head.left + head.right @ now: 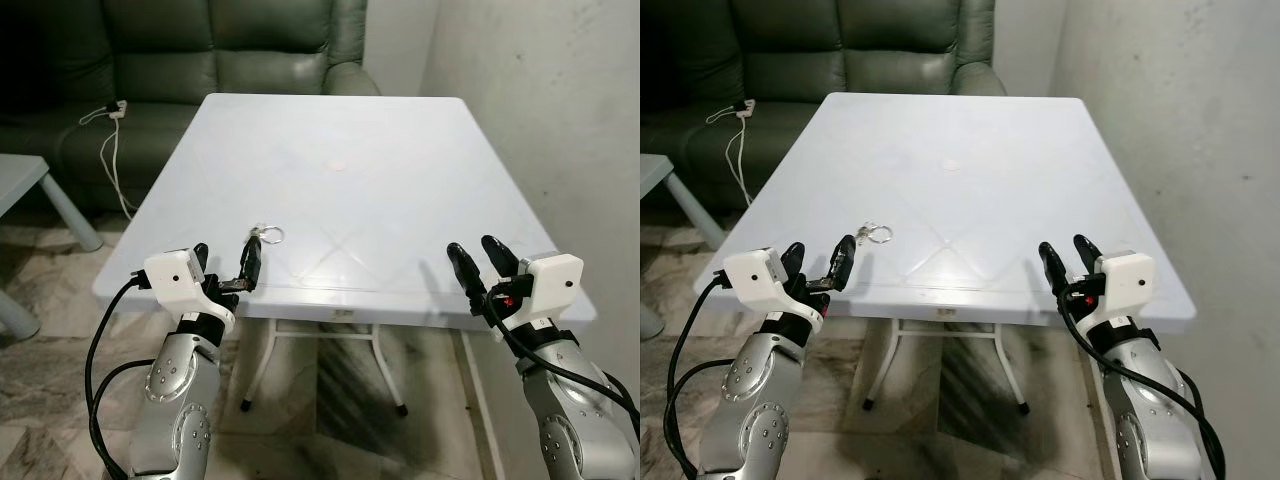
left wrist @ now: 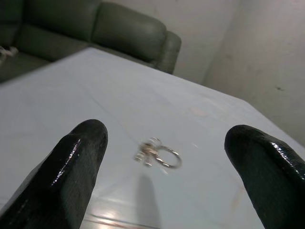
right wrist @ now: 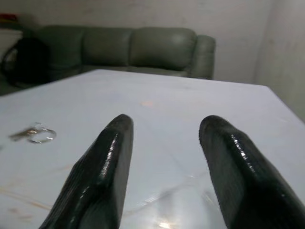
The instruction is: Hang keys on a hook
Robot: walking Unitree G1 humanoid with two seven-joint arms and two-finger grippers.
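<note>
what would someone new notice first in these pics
A wide white table dominates, with a small bunch of keys on a ring lying near its front-left edge. The left end effector hovers open just short of the keys, while the right end effector is open over the front-right edge. A dark green sofa stands behind the table.

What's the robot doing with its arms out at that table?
It is going for the keys, which lie on the white table near its front edge. The left end effector is open and pointed at them, close but not touching. The right end effector is open too, held over the table's front edge with nothing in it. Nothing has been picked up yet.
</note>
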